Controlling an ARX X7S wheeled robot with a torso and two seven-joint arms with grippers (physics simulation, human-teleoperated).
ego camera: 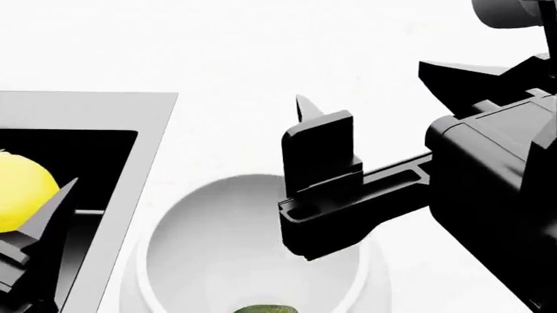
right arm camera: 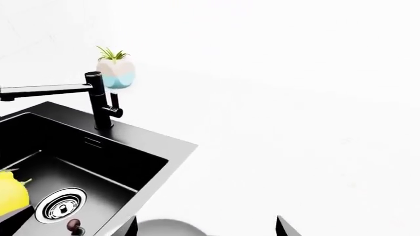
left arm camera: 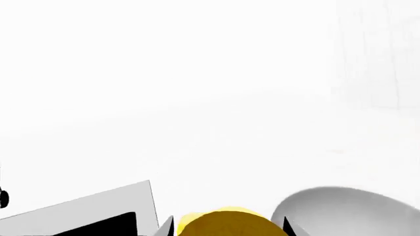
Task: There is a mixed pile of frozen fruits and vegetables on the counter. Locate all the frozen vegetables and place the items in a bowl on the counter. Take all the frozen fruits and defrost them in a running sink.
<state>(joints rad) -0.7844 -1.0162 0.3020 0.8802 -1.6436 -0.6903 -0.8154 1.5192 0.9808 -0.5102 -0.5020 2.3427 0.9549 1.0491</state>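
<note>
My left gripper (left arm camera: 228,231) is shut on the smooth yellow oval (left arm camera: 226,222), one of the frozen vegetables. In the head view the oval (ego camera: 22,192) hangs over the black sink (ego camera: 130,169), left of the white bowl (ego camera: 174,228). A mottled green lump (ego camera: 265,308) lies in the bowl at the frame's bottom edge. My right gripper (ego camera: 361,83) hovers above the bowl's far right side, open, with nothing between its fingers (right arm camera: 282,225). A small dark reddish lump (right arm camera: 74,226) sits by the chrome drain (right arm camera: 60,205); I cannot tell whether it is the frozen fruit.
A tall black faucet (right arm camera: 98,103) stands at the sink's back rim, its spout reaching over the basin. A small teal and white plant pot (right arm camera: 116,73) stands behind it on the white counter (right arm camera: 295,123). The bowl (left arm camera: 341,206) sits just beside the sink's grey rim (left arm camera: 98,204).
</note>
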